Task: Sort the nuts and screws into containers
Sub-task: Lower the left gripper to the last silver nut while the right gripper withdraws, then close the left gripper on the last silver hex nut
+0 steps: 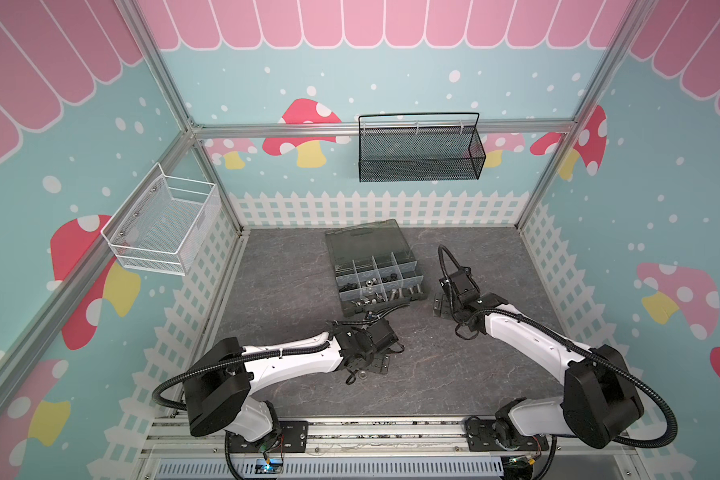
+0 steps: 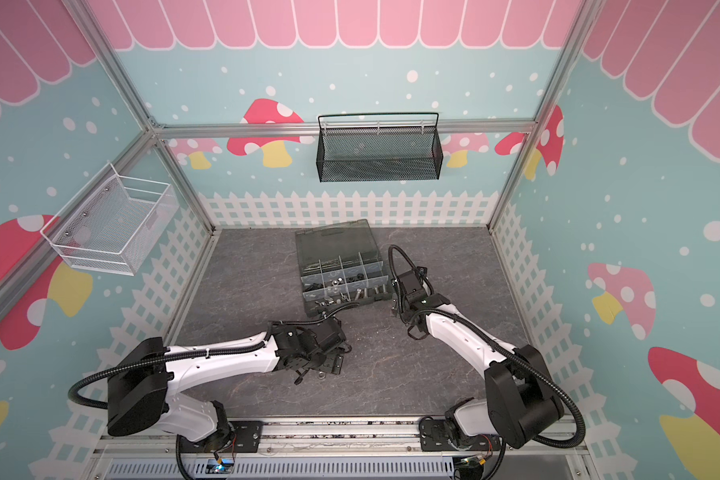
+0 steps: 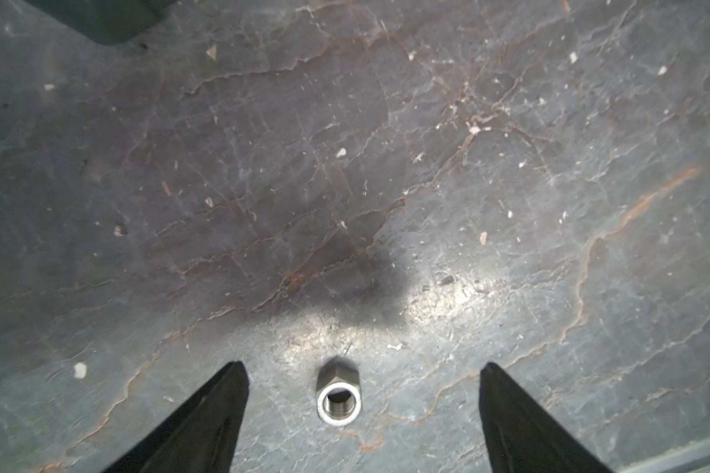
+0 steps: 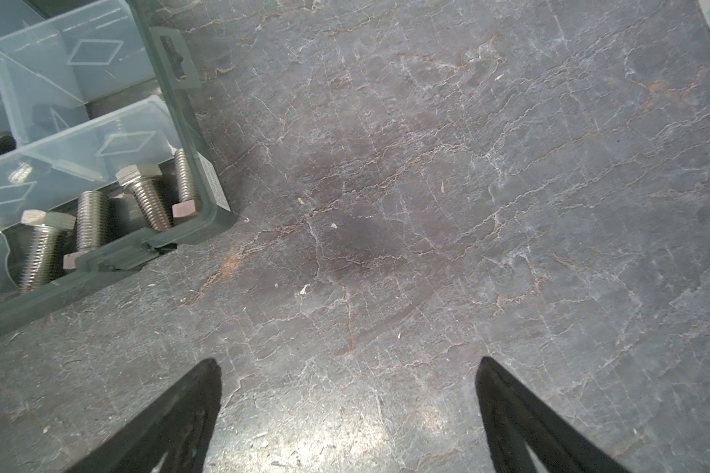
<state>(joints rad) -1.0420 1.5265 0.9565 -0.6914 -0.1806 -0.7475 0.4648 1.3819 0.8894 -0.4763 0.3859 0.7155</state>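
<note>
left gripper (image 3: 362,365): jaws wide apart and holding nothing; two black tapered fingers (image 3: 206,413) point down at the desk (image 1: 433,374), one on each side of the nut (image 3: 339,403), neither touching it
nut: shiny silver hex with its threaded bore facing up; lies flat in the desk's front half, left of middle, well apart from the organiser box (image 1: 352,243)
right gripper (image 4: 348,359): jaws spread fully, empty, over bare desk just beside the box's front right corner
screws (image 4: 144,196): silver, threaded, hex-headed; four lie in the box's front right corner compartment
containers (image 4: 58,61): translucent grey-blue cells in a grid
box: smoky grey plastic, lid laid open toward the back edge; stands at the desk's middle back
left arm: white forearm low, wrist bent down
right arm: elbow raised, forearm sloping to the box
desk: dark slate look, pale and rusty veins, scuffed glare
room: aluminium frame, teal mushroom walls; black mesh basket (image 1: 420,153) at the back, white wire basket (image 1: 163,228) on the left
</note>
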